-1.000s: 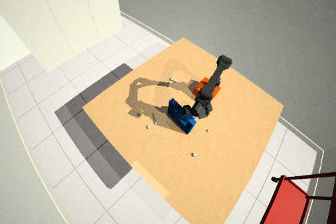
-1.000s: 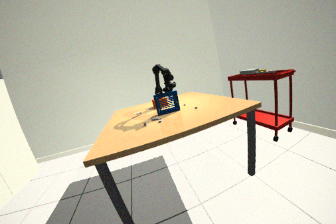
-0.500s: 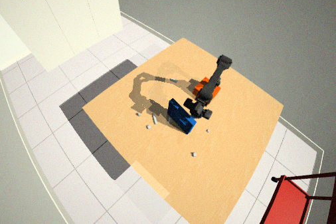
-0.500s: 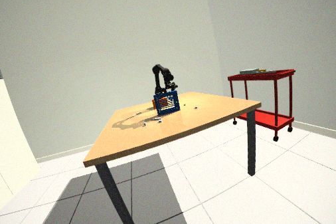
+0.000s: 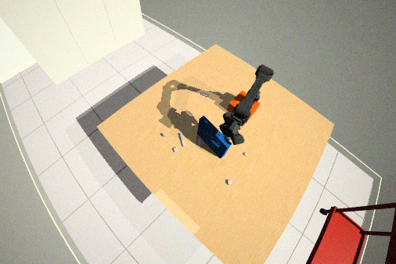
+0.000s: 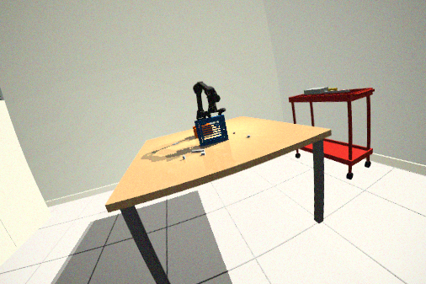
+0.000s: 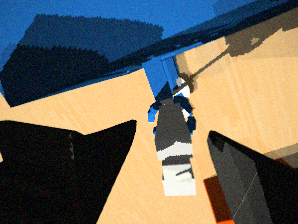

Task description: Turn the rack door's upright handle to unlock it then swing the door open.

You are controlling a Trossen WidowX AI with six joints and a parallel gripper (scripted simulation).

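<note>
In the wrist view we start at 9 o'clock, where one black finger of the gripper (image 5: 237,139) (image 6: 220,111) (image 7: 172,128) stands well clear; its jaws are apart, with nothing clamped. Across the top, from about 10 round to 2 o'clock, runs the blue rack (image 5: 211,135) (image 6: 225,128) (image 7: 115,32), upright on the table (image 5: 274,162) (image 6: 261,136) (image 7: 95,107), its near edge slanting from 8 towards 2 o'clock. Mid-view, on the rack's near side, the handle (image 7: 175,122) lies in line with the gap, a strip of bare wood showing on each side of it. Its long axis looks to run from 12 to 6 o'clock, leaning a hair towards 5, its pale end at 6; seen from above, we cannot tell its true tilt. We judge it light and stiff, perhaps slick on its flat faces, with the latch giving most of the resistance. We would take it mid-length, pads flat on both sides, and squeeze firmly before turning. The other finger stands at 4 o'clock, also clear, with the orange base (image 5: 256,107) (image 6: 194,132) (image 7: 216,195) peeping out at 5.
</note>
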